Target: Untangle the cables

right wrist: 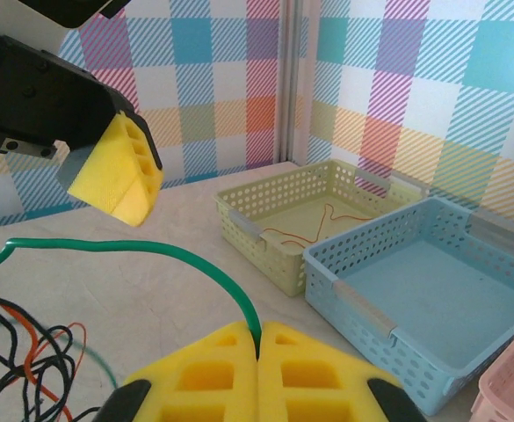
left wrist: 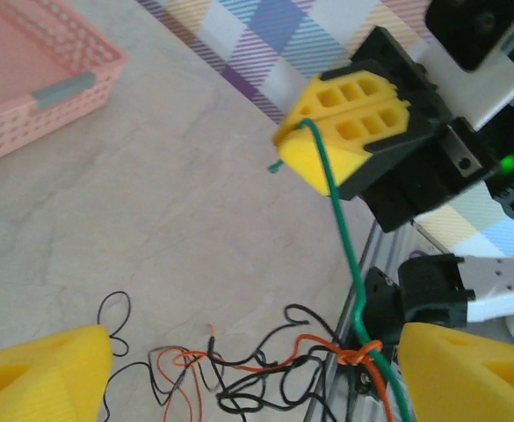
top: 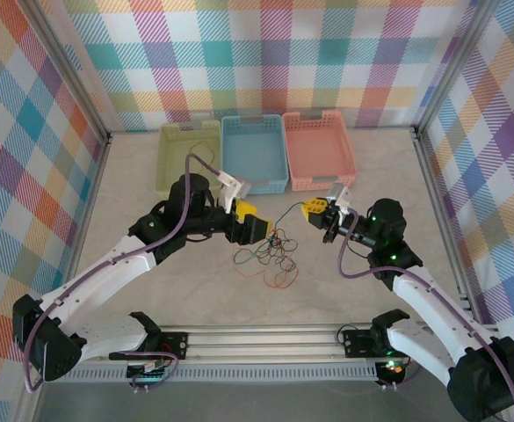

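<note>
Several thin curly cables [top: 270,255]: orange-red, black, green knot on pale marbled tabletop [top: 371,167].
Right yellow-fingered gripper [right wrist: 258,352]: pressed together, pinching green strand [right wrist: 151,248], which runs leftward to knot.
Left yellow-fingered gripper [left wrist: 257,378]: spread, just beside knot, nearer.

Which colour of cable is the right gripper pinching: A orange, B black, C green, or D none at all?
C: the right gripper is shut on the green cable, which comes out from between its closed yellow fingertips.
</note>
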You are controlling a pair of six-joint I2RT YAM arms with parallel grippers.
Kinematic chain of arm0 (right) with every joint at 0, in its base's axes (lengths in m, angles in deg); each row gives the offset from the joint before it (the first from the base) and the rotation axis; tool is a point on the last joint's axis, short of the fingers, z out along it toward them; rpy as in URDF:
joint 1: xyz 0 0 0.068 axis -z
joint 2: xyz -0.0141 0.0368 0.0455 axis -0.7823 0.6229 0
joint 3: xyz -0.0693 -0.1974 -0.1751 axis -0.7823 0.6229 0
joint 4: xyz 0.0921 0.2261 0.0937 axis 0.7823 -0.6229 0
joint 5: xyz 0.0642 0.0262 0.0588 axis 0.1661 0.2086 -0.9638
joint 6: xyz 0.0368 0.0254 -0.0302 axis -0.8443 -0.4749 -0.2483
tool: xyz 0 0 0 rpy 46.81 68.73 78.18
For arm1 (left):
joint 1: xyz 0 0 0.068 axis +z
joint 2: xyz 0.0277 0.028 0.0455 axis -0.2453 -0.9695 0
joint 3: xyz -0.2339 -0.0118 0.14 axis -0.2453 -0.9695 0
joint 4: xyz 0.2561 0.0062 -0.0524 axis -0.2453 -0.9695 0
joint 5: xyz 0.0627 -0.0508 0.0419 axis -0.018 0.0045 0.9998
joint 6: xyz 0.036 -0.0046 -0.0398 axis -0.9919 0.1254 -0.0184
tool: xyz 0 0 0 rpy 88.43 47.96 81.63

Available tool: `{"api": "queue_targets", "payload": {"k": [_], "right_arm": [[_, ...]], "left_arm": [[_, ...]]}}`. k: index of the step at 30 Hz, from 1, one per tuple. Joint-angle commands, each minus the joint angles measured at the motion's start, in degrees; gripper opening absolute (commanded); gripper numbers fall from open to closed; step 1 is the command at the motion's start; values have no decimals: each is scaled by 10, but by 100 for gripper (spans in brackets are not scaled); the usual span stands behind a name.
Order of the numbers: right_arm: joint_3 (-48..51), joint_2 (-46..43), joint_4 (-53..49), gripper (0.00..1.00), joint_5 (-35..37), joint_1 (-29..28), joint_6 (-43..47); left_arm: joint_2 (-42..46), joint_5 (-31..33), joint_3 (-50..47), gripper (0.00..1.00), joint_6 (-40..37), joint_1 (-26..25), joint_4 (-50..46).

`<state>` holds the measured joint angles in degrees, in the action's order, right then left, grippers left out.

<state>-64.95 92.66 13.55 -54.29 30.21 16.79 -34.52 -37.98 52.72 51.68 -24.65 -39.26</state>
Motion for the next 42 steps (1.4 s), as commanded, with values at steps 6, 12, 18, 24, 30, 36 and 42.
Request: {"api": "queue_targets", "payload": {"k": [6,12,18,24,30,36,42], "right_arm": [[-6,11,20,0,-14,-5,11],[-17,12,3,0,11,-7,13],[-27,7,-10,0,86,-6,14],[-37,10,-15,0,206,-1,13],[-56,14,-37,0,306,16,8],[-83,24,-75,0,384,63,-43],[-107,41,-87,0,355,114,-102]], "left_arm": [[-93,-95,69,88,-7,-16,43],[-152,-79,83,67,5,-38,39],[-138,-69,35,31,24,-39,49],[-61,-27,-37,26,31,-39,30],[34,44,-93,20,26,-38,-18],[103,126,-132,20,29,-38,-77],[105,151,-152,17,39,-36,-77]]}}
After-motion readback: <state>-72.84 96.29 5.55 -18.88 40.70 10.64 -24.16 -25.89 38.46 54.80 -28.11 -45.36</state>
